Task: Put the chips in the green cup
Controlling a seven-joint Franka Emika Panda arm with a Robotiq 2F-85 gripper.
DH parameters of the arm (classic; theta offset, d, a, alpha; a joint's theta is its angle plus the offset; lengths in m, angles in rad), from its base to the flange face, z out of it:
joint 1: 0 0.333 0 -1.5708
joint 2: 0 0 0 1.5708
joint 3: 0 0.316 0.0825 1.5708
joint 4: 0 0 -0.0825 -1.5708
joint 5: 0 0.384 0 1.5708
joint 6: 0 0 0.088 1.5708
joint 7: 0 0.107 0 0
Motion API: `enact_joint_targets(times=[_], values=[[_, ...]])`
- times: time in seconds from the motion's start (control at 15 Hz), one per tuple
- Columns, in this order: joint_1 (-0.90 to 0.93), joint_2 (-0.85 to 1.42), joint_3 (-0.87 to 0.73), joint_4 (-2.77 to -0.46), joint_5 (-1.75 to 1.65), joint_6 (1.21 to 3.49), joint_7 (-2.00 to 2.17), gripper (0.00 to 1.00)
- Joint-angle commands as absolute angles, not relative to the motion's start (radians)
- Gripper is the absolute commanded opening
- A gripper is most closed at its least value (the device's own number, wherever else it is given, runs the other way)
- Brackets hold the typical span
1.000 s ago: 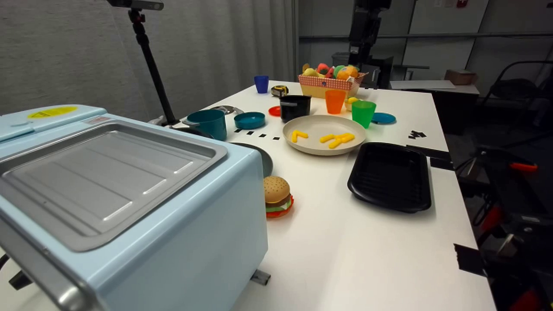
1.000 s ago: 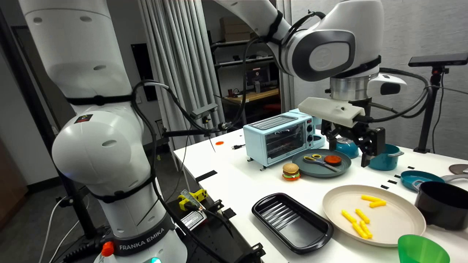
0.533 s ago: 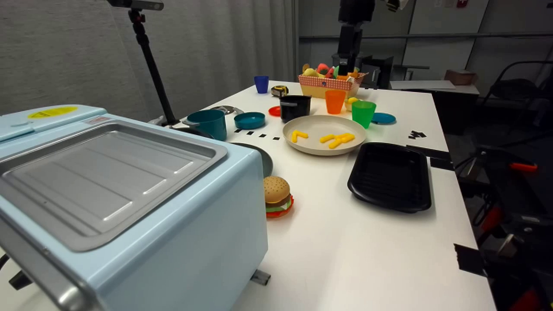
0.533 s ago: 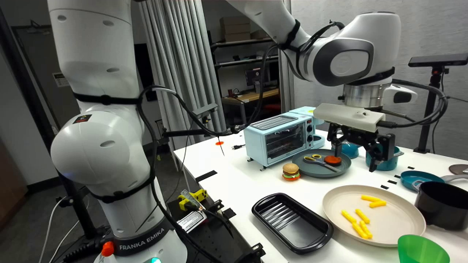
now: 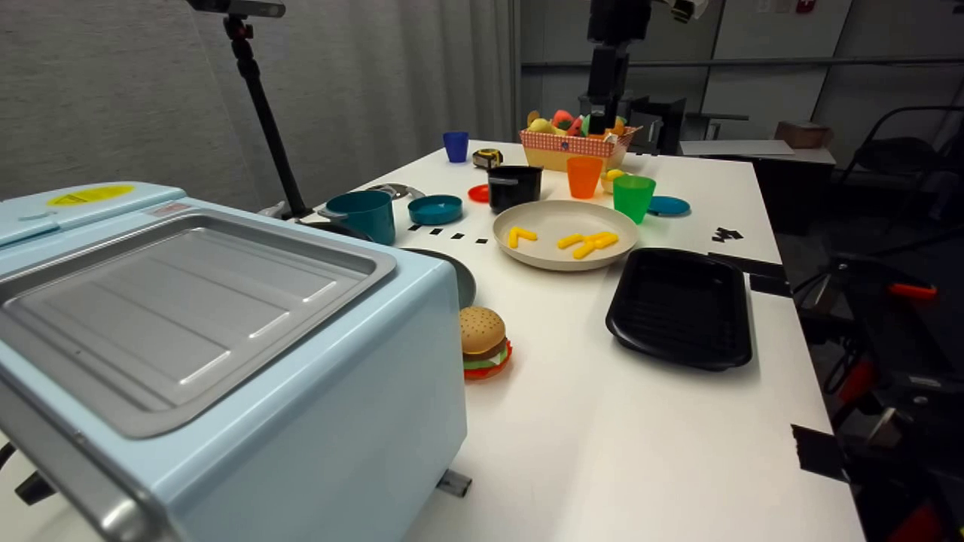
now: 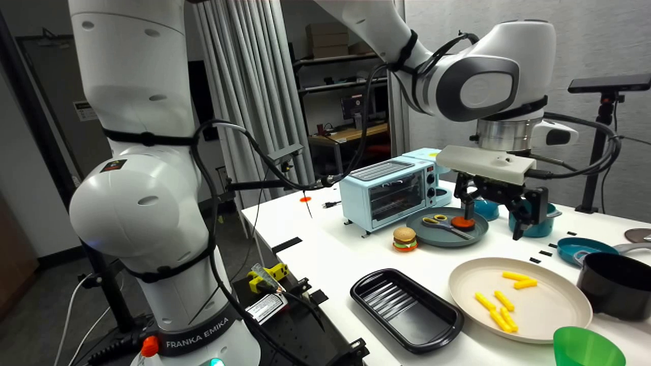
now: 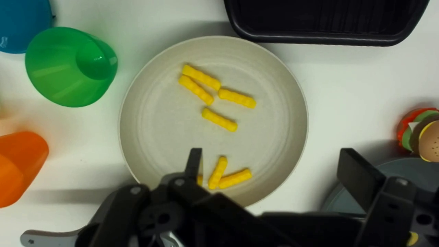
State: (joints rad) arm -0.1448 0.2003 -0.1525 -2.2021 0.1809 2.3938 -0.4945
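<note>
Several yellow chips [image 7: 219, 119] lie on a beige plate [image 7: 154, 137], in two loose groups; they also show in both exterior views [image 5: 570, 241] [image 6: 484, 301]. The green cup [image 7: 58, 75] stands upright on the table beside the plate and looks empty. It shows in both exterior views too [image 5: 634, 197] [image 6: 585, 348], cut off by the lower edge in one of them. My gripper [image 7: 271, 154] is open, its fingers wide apart with nothing between them. In an exterior view the gripper [image 6: 493, 226] hangs above the table, behind the plate. One finger [image 7: 194, 161] partly covers the plate in the wrist view.
A black baking tray [image 6: 407, 310] lies against the plate's side. A black pot [image 6: 618, 284] and an orange cup [image 5: 584, 177] stand near the plate. A grey plate [image 6: 432, 236] holds scissors and a red disc. The toy burger [image 6: 405, 239] and a blue toaster oven [image 6: 386, 190] are farther off.
Over the last second my gripper has come down and shifted toward the right in an exterior view, still open. In the last half second it has barely moved. The chips and cup have not moved.
</note>
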Motion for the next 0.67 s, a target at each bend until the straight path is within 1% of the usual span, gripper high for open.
enact_joint_targets(times=[0.0, 0.6], values=[[-0.185, 0.241, -0.121, -2.152, 0.151, 2.357, -0.581, 1.0], [-0.235, 0.402, -0.064, -2.01, 0.101, 2.267, -0.947, 1.0]])
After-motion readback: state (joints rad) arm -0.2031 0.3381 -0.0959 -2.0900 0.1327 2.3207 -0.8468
